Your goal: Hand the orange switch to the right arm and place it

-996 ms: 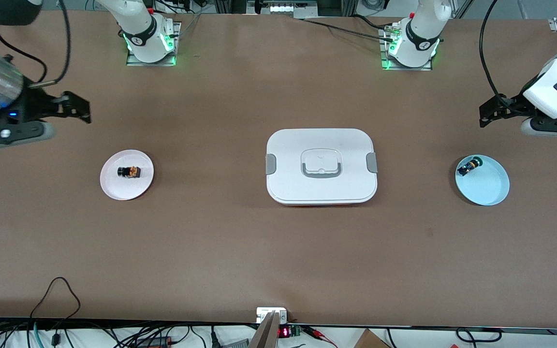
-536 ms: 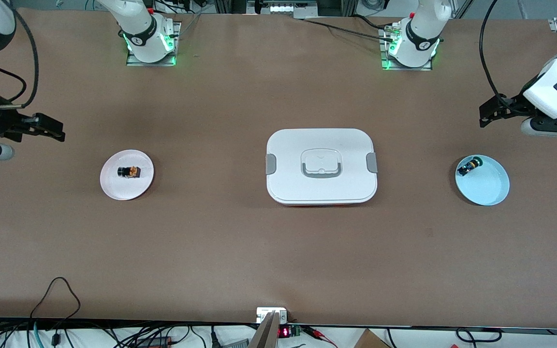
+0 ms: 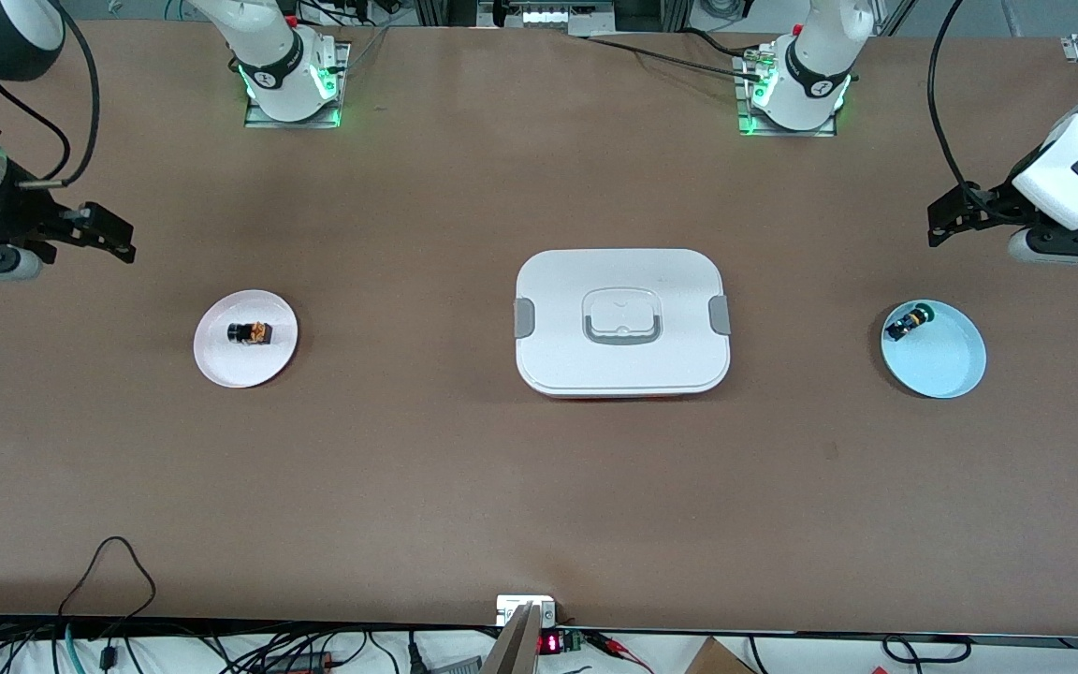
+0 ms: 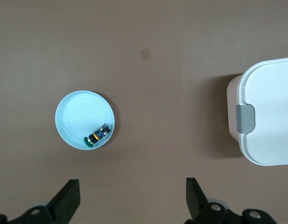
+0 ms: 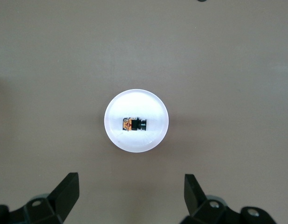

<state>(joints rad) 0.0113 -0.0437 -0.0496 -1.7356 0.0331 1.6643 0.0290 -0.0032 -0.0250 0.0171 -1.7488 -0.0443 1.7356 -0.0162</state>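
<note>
The orange switch (image 3: 250,332) lies on its side on a white plate (image 3: 221,361) toward the right arm's end of the table. In the right wrist view the orange switch (image 5: 134,124) shows a black end and an orange-tan body in the middle of the plate (image 5: 134,103). My right gripper (image 3: 120,240) hangs open and empty over bare table beside that plate; its fingers (image 5: 65,189) stand wide apart around the right gripper's centre (image 5: 131,185). My left gripper (image 3: 939,225) waits open and empty over the left arm's end, its centre (image 4: 133,187) over bare table.
A white lidded box (image 3: 621,321) stands mid-table; its corner (image 4: 267,116) shows in the left wrist view. A light blue bowl (image 3: 949,363) at the left arm's end holds a green-capped switch (image 3: 908,322), seen as the green-capped switch (image 4: 97,136) in the bowl (image 4: 76,112).
The right arm swung its gripper out toward the table's end, then came back a little and is still moving beside the plate. The left arm and both switches have not moved.
</note>
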